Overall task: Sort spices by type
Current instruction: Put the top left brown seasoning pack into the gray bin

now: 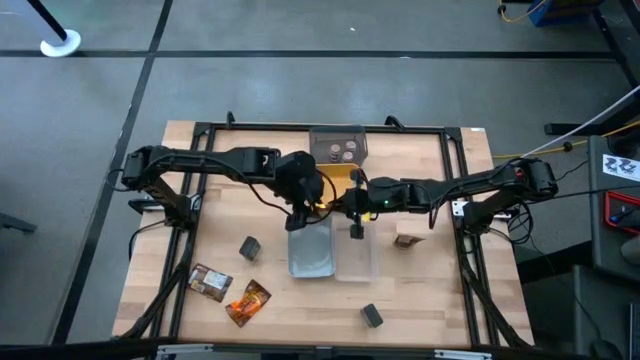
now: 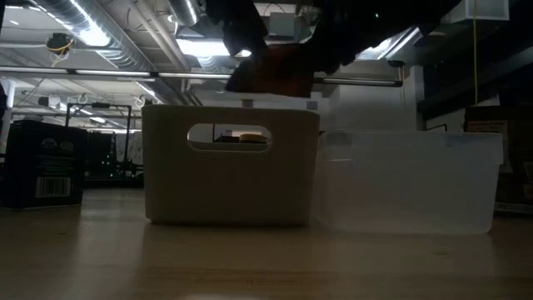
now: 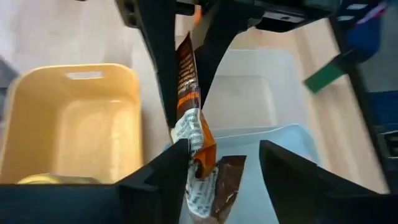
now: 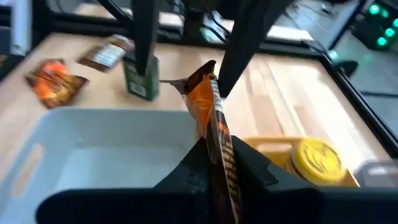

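Pale wooden table (image 1: 430, 290) fills the centre of the high view, with a dark frame running round its edges. At mid-frame stand the trays: a pale-blue tray (image 1: 310, 250), a clear tray (image 1: 357, 257) touching its right side, a yellow tray (image 1: 338, 180) above them and a grey tray (image 1: 338, 148) higher still, holding three round brown jars (image 1: 342, 152). Both arms reach in from the sides and meet above the trays, crowding that spot.

The right gripper (image 4: 214, 165) is clamped on an orange-and-brown packet (image 4: 214, 130), held upright over the pale-blue tray's edge. The left gripper (image 3: 224, 165) has its fingers spread wide on either side of the same packet, not pinching it.

A yellow-lidded jar (image 4: 317, 157) lies in the yellow tray. In the lower left of the high view lie a brown packet (image 1: 210, 282) and an orange packet (image 1: 248, 301), close together, with a dark cube box (image 1: 250, 247) above them. A second cube box (image 1: 371, 316) sits at lower centre, and a small tan item (image 1: 407, 241) lies right of the clear tray.
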Controlling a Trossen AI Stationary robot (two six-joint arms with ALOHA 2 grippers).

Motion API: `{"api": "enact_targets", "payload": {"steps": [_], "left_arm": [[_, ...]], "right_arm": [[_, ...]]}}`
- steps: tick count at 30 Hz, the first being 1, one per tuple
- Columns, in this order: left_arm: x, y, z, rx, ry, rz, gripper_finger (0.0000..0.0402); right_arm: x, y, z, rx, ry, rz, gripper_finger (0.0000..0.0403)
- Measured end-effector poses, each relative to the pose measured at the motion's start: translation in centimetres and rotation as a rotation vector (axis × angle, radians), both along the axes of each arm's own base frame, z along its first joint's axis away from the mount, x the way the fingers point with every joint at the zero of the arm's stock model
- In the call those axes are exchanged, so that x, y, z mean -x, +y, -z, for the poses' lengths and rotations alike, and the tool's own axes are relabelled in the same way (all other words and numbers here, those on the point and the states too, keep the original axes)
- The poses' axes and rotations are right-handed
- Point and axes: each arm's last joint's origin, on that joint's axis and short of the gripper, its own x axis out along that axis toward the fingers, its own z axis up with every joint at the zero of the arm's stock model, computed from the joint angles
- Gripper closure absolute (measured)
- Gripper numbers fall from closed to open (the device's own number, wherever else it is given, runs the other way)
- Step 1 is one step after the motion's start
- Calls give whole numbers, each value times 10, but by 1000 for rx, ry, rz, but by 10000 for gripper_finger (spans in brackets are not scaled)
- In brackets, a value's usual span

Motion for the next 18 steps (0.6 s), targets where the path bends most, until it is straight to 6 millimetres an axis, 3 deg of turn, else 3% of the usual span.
{"api": "enact_targets", "payload": {"steps": [8, 18], "left_arm": [[5, 2, 5, -42, 74, -41, 185], [10, 3, 8, -32, 140, -120, 184]], "right_arm": [[1, -2, 1, -47, 8, 82, 364], [-1, -2, -4, -76, -50, 93, 366]]}}
